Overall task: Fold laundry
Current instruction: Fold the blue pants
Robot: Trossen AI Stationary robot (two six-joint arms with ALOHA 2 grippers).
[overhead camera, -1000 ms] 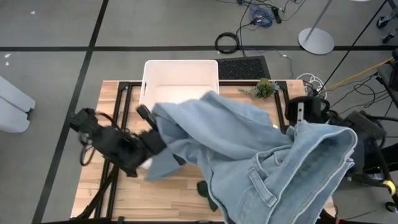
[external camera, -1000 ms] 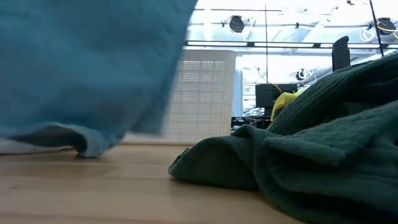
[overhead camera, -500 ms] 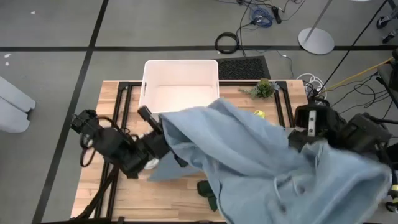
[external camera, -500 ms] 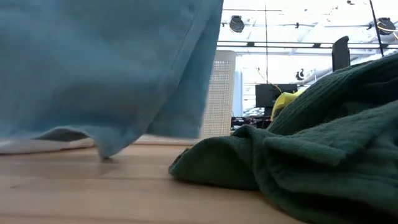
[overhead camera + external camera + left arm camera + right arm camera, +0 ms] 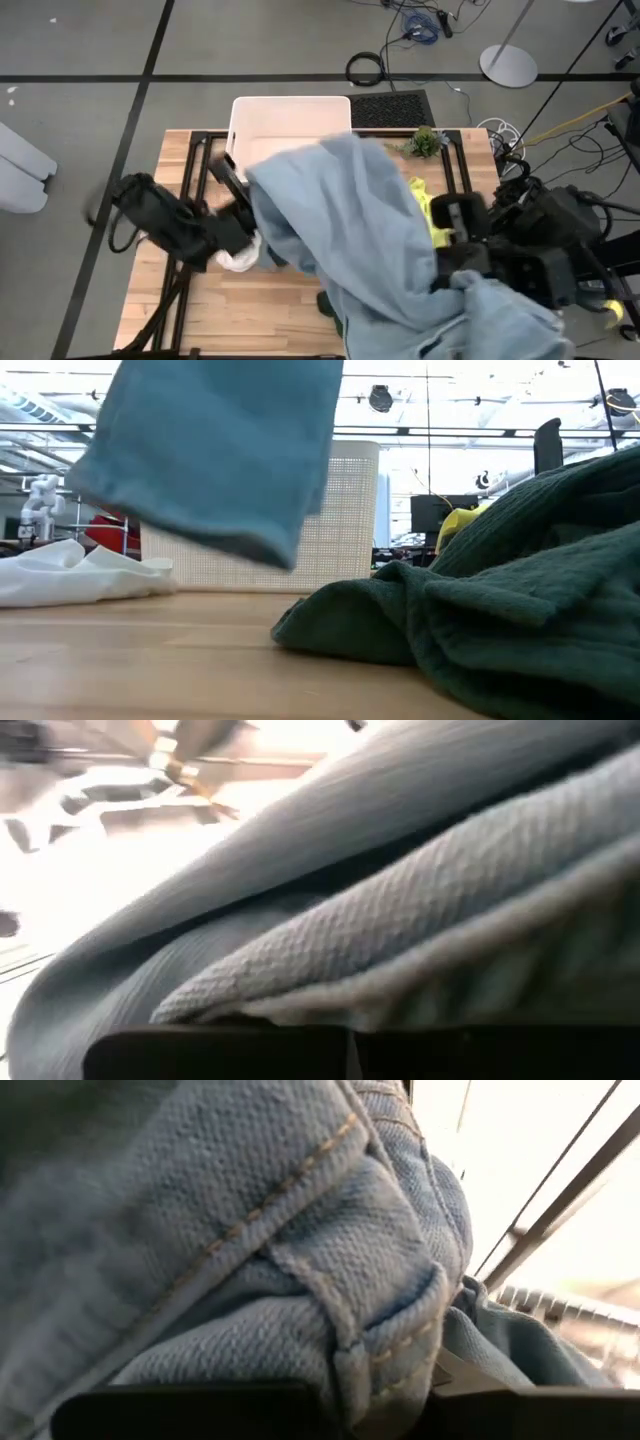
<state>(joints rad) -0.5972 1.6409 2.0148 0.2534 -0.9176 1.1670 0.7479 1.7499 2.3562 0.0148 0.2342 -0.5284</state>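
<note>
The light blue denim garment [image 5: 350, 230] hangs spread between my two grippers, and in the low view its lower edge [image 5: 220, 540] is clear of the table. My left gripper [image 5: 243, 203] is at its left end and my right gripper [image 5: 458, 262] at its right, seamed end; both are shut on it. A white cloth [image 5: 240, 260] lies on the table below the left gripper. A dark green cloth [image 5: 480, 620] lies heaped at the near right. A yellow cloth [image 5: 428, 210] shows beside the denim. My left gripper holds the denim garment at its left end [image 5: 258, 200], coming level from the table's left. The cloth fills much of the wrist view [image 5: 400, 920], above the fingertips. The garment runs away from it, lifted clear. My right gripper holds the garment at a stitched, seamed part [image 5: 340, 1320] of its right end. Cloth shows between the fingers. The bunched denim [image 5: 500, 310] hangs over and below it, off the table.
The white plastic tub [image 5: 290, 120] stands at the table's far edge behind the garment; its perforated wall shows in the low view [image 5: 350, 510]. A small green plant [image 5: 425, 140] is at the far right. Bare wood [image 5: 250, 310] shows at the near left.
My right gripper has gone toward the table's near edge and a little left, carrying the bunched denim end. The garment has risen: its lower edge, which touched the table, now hangs clear, uncovering the white cloth. My left gripper has risen slightly.
</note>
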